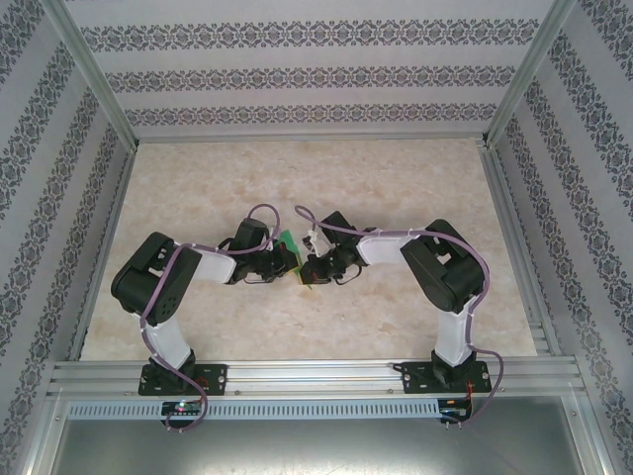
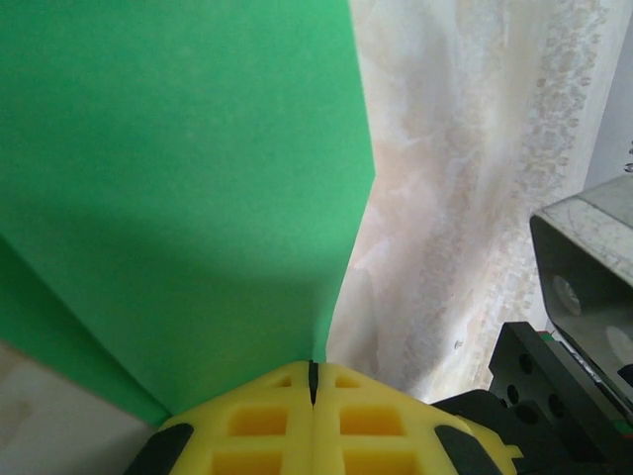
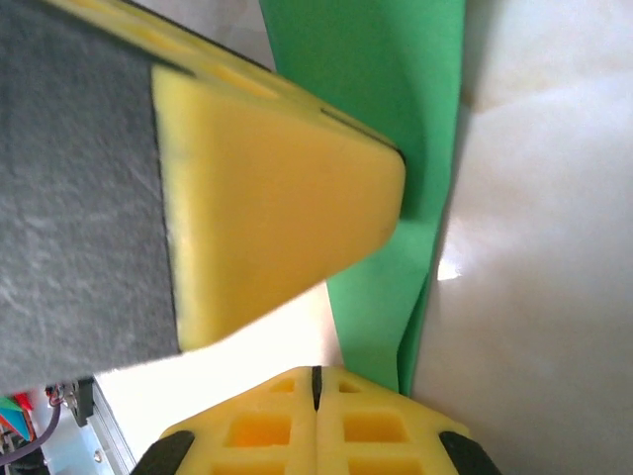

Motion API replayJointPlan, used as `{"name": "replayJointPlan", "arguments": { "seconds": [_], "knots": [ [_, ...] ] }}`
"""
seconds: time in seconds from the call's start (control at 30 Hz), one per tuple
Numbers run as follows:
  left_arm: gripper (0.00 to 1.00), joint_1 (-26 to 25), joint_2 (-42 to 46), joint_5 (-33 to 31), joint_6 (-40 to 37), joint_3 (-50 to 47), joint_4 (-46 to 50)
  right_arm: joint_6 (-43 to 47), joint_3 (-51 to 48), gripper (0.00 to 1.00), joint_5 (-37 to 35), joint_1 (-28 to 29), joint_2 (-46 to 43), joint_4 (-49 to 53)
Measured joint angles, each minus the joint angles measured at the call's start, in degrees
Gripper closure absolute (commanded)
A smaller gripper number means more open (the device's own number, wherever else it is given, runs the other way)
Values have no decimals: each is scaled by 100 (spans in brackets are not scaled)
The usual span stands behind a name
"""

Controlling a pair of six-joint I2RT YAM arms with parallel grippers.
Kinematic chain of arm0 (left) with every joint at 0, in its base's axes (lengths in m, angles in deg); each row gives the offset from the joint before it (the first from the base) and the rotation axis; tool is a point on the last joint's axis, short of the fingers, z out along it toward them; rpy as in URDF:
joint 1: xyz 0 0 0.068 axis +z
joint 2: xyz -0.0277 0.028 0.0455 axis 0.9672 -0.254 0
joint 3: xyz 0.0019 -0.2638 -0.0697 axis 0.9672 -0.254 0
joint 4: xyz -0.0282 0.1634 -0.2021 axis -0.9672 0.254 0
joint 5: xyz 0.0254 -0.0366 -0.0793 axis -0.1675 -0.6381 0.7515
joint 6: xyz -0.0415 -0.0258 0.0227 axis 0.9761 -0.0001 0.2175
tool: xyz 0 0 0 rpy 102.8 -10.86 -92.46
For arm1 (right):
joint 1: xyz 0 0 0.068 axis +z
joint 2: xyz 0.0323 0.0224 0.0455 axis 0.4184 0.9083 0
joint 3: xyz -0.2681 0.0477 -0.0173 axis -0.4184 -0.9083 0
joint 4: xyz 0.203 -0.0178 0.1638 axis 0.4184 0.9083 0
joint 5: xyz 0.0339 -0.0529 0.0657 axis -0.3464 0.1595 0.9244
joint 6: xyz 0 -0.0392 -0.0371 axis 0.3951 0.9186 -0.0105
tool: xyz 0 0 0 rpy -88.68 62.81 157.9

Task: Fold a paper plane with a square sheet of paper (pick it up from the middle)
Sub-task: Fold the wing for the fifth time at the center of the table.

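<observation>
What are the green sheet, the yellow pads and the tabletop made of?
The green sheet looks like thin matte paper: flat colour, crisp folded edges. The yellow pads seem soft moulded rubber or foam, matte, with square hollows. The tabletop is smooth, marble-patterned with slight sheen; stone or printed laminate, unclear.

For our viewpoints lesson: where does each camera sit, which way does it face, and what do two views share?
Top external: above and behind, looking down on the table; left arm and right arm show.
Left wrist: on the left arm, looking along its shut left end effector at the sheet of paper.
Right wrist: on the right arm, looking over the right end effector at that paper.
Shared: both wrist views show the paper.
</observation>
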Motion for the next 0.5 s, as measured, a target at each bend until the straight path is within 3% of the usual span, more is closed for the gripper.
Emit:
{"name": "replayJointPlan", "arguments": {
  "seconds": [0.27, 0.5],
  "knots": [
    [100, 0, -46, 70, -2, 42, 7, -11, -802, 99, 136, -133, -433, -564],
    [100, 0, -46, 90, -2, 42, 7, -46, -1036, 100, 87, -186, -874, -17]
  ]
}}
